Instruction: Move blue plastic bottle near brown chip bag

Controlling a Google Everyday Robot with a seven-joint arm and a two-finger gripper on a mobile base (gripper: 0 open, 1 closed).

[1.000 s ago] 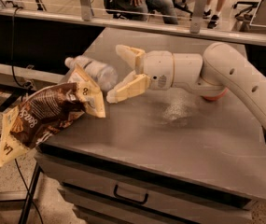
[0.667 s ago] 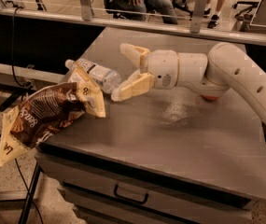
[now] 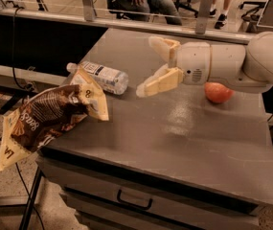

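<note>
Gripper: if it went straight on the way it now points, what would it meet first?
Most likely the blue plastic bottle, lying on its side ahead of the open gripper, its base end toward the fingers. The brown chip bag sits beyond it. Depth is unclear, so it might pass above.

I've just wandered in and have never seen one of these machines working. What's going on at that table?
A robot arm reaches over a grey table. Its gripper hovers open and empty, just right of the blue plastic bottle, which lies on its side. The bottle is right beside the brown chip bag, whose upper corner overlaps it in this view. The bag droops over the table's left edge. A reddish apple sits behind the arm. The bottle already looks to be next to the bag.
</note>
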